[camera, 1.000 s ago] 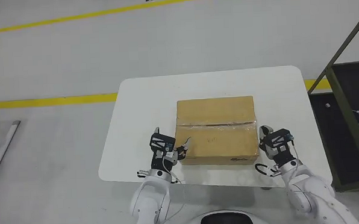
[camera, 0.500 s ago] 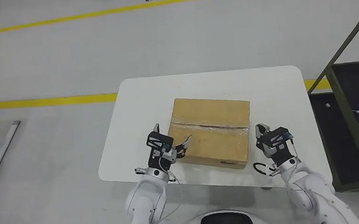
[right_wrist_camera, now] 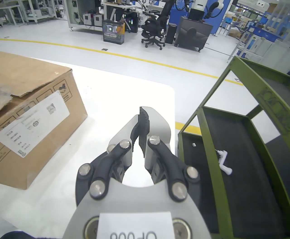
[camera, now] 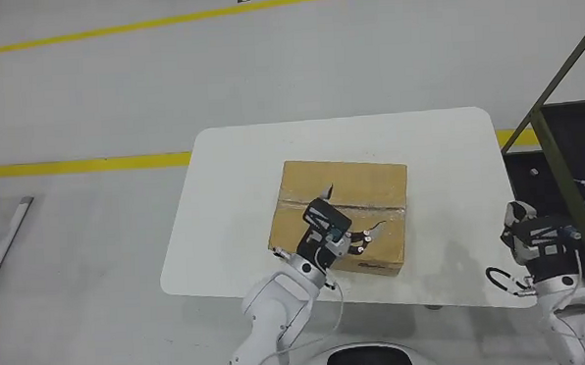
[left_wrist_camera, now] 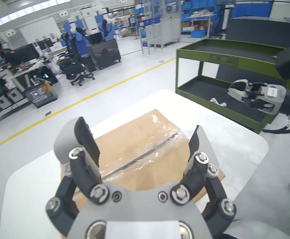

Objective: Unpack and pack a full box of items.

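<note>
**Top view.** One cardboard box (camera: 356, 180), flaps shut and taped seam across the top, sits on the white bench (camera: 448, 146) toward its near edge. The left hand (camera: 355, 207) is over the box's near half, fingers spread wide and holding nothing. The right hand (camera: 518, 215) is at the bench's right edge, well apart from the box, beside a green cart (camera: 578, 160).

**Left wrist view.** The left hand (left_wrist_camera: 139, 131) is wide and empty above the box (left_wrist_camera: 145, 158) and its glossy tape.

**Right wrist view.** The right hand (right_wrist_camera: 142, 117) has its pads pressed together and is empty, over bare bench (right_wrist_camera: 117, 95). The box (right_wrist_camera: 34, 106) shows a labelled side wall, and the cart (right_wrist_camera: 238, 117) is close by.
</note>
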Controlling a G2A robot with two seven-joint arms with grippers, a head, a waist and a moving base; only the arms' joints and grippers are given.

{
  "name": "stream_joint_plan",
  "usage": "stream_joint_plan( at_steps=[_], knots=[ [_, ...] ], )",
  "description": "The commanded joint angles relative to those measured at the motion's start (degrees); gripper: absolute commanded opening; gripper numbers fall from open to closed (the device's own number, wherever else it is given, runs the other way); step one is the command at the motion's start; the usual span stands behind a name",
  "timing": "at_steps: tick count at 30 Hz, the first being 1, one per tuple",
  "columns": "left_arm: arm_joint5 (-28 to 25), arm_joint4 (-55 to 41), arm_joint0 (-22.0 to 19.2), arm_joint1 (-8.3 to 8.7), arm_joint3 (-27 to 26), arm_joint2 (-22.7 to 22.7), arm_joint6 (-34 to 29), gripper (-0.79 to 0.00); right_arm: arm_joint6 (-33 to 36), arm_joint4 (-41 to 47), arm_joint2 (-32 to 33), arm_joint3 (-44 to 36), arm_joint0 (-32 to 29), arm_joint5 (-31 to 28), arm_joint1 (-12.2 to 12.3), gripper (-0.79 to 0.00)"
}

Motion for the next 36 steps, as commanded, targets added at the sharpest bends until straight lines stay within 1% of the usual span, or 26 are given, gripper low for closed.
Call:
stream_joint_plan(
  at_steps=[1,6,13,14,16,19,21,22,23,29,31,34,36],
  knots=[
    [0.29,0.24,-0.12,-0.03,0.46,0.83,-0.05,0.0,-0.06,0.08,1.12,-0.74,-1.08,-0.07,0.03,-0.785],
    [0.29,0.24,-0.12,-0.03,0.46,0.83,-0.05,0.0,-0.54,0.03,2.41,-3.33,-2.67,0.23,-0.03,-0.785],
    [0.29,0.24,-0.12,-0.03,0.46,0.83,-0.05,0.0,-0.91,0.12,1.96,-4.87,-3.75,-0.42,-0.19,-0.785],
    [1.85,0.01,0.1,-0.03,0.39,0.39,0.0,0.0,-0.96,0.05,1.83,-4.91,-3.78,-0.49,-0.21,-0.785],
    [3.18,-1.98,0.51,-0.16,0.47,0.76,-0.64,0.0,-1.06,-0.01,1.75,-4.85,-3.8,-0.54,-0.24,-0.785],
    [1.69,-0.82,-0.94,-0.15,1.28,2.51,-1.78,0.0,-1.16,-0.15,1.54,-4.67,-3.93,-0.79,-0.29,-0.785],
    [0.74,-1.29,-2.03,-0.29,2.75,3.98,-4.73,0.0,-1.27,-0.71,1.5,-4.7,-4.0,-1.19,-0.28,-0.785],
    [0.9,-2.1,-2.91,-0.46,2.99,4.56,-6.43,0.0,-1.34,-0.78,1.52,-4.7,-4.0,-1.23,-0.29,-0.785],
    [-0.41,-1.38,-4.48,-0.56,3.61,5.83,-8.34,0.0,-1.45,-0.83,1.55,-4.68,-4.02,-1.24,-0.3,-0.785],
    [-4.3,4.44,-10.42,-0.66,8.13,9.03,-12.85,0.0,-1.69,-0.66,2.2,-5.23,-4.59,-1.37,-0.36,-0.785],
    [-4.32,4.66,-10.96,-0.68,9.07,9.19,-13.49,0.0,-1.73,-0.55,2.44,-5.42,-4.86,-1.43,-0.38,-0.785],
    [-5.4,7.45,-11.88,-0.49,9.8,9.8,-14.37,0.0,-1.88,-0.6,2.8,-5.57,-5.22,-1.33,-0.42,-0.785],
    [-4.74,8.48,-11.86,-0.37,10.32,9.69,-14.23,0.0,-1.96,-0.42,3.02,-5.68,-5.46,-1.15,-0.46,-0.785]
  ],
)
